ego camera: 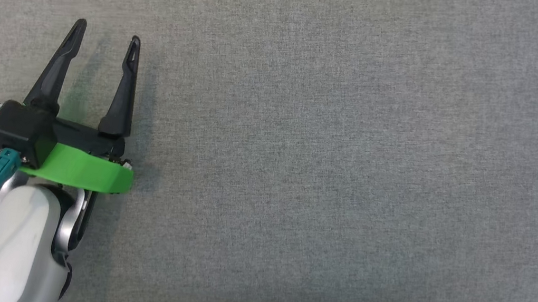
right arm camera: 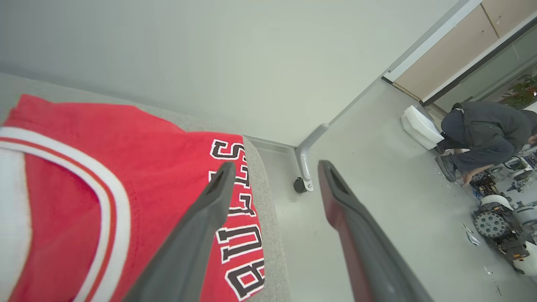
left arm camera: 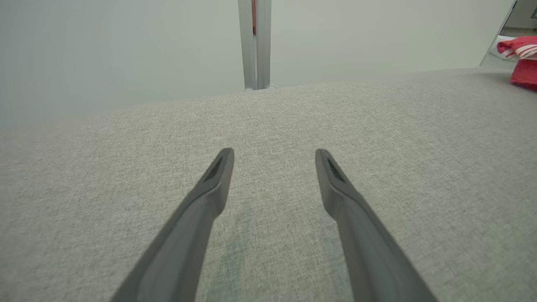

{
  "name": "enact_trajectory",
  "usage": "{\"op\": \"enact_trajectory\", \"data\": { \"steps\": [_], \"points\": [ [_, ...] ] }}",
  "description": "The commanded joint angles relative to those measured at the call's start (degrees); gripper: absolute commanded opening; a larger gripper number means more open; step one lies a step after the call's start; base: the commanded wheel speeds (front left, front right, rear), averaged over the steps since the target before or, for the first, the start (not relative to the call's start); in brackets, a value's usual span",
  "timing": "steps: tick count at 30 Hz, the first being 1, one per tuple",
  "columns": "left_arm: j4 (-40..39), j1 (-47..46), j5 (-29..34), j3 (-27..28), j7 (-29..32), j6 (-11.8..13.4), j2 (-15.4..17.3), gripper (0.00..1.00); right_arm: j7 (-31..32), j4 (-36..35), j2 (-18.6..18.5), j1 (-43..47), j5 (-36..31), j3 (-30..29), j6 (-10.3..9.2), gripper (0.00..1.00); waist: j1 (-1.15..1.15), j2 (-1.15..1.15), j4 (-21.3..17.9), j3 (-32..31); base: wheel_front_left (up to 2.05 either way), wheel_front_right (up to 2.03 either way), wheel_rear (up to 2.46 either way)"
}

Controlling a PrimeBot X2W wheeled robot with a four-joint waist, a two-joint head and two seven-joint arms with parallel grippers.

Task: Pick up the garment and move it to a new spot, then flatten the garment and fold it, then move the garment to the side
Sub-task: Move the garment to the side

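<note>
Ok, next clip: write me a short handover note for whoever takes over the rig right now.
Left gripper: open, empty, over the grey surface.
Right gripper: open, holding nothing, by the surface's edge.
Red jersey: lying at the right edge of the surface, gripped by neither gripper.
Done, apparently: jersey moved to the side.
Left: check the fold, much of it is out of frame; then withdraw the right arm.

I'm looking at a grey fabric worktop (ego camera: 332,155) that runs up to a plain pale wall (left arm camera: 126,50). Beyond its edge lies pale floor (right arm camera: 377,176), where a person (right arm camera: 486,134) crouches far off
</note>
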Motion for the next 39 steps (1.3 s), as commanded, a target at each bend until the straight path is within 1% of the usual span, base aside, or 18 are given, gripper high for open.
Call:
{"op": "enact_trajectory", "data": {
  "steps": [1,6,9,13,15,20,25,28,32,39],
  "points": [
    [0.55,1.20,-0.46,0.32,-0.52,0.34,0.22,1.00,-1.63,0.27,1.23,-0.29,-0.66,0.00,-0.10,1.00,-0.01,0.00,-0.10,-2.68,0.00,0.00,0.00],
    [2.51,4.14,-1.50,1.32,-1.38,0.99,0.05,1.00,-7.28,-1.00,5.55,1.42,-1.55,0.73,-0.11,1.00,-0.01,0.00,-0.28,-8.29,0.00,0.00,0.00],
    [3.37,6.16,-2.15,2.00,-1.71,1.42,0.04,1.00,-9.10,-2.98,7.56,3.35,-1.69,0.91,-0.11,1.00,-0.01,0.00,-0.26,-11.31,0.00,0.00,0.00],
    [3.87,9.15,-2.87,3.05,-2.13,2.25,0.28,1.00,-10.03,-7.10,11.03,7.96,-1.65,-0.91,-0.10,1.00,-0.01,0.00,-0.27,-15.12,0.00,0.00,0.00],
    [3.92,10.59,-2.90,3.74,-2.34,2.56,0.44,1.00,-10.08,-10.63,12.80,11.03,-2.20,-2.83,-0.11,1.00,-0.01,0.00,-0.20,-16.86,0.00,0.00,0.00],
    [4.08,13.98,-3.90,4.98,-2.38,3.28,0.51,1.00,-10.09,-19.92,17.72,22.07,-4.44,-8.94,-0.10,1.00,-0.01,0.00,0.28,-20.76,0.00,0.00,0.00],
    [4.25,16.48,-4.55,5.65,-2.54,3.57,0.16,1.00,-10.10,-26.77,22.89,32.66,-6.81,-14.05,-0.10,1.00,-0.01,0.00,0.85,-23.71,0.00,0.00,0.00],
    [4.46,17.86,-4.85,5.96,-2.63,3.78,-0.17,1.00,-10.10,-30.20,26.72,39.09,-7.55,-16.63,-0.10,1.00,-0.01,0.00,1.04,-25.40,0.00,0.00,0.00],
    [4.73,19.34,-5.13,6.01,-2.69,3.95,-0.60,1.00,-10.11,-34.07,31.34,45.96,-8.37,-18.96,-0.10,1.00,-0.01,0.00,1.06,-27.38,0.00,0.00,0.00],
    [5.73,20.31,-5.46,5.73,-2.67,3.42,-0.57,1.00,-10.11,-38.96,37.04,56.15,-9.93,-20.04,-0.09,1.00,-0.01,0.00,1.84,-30.44,0.00,0.00,0.00]
  ]
}}
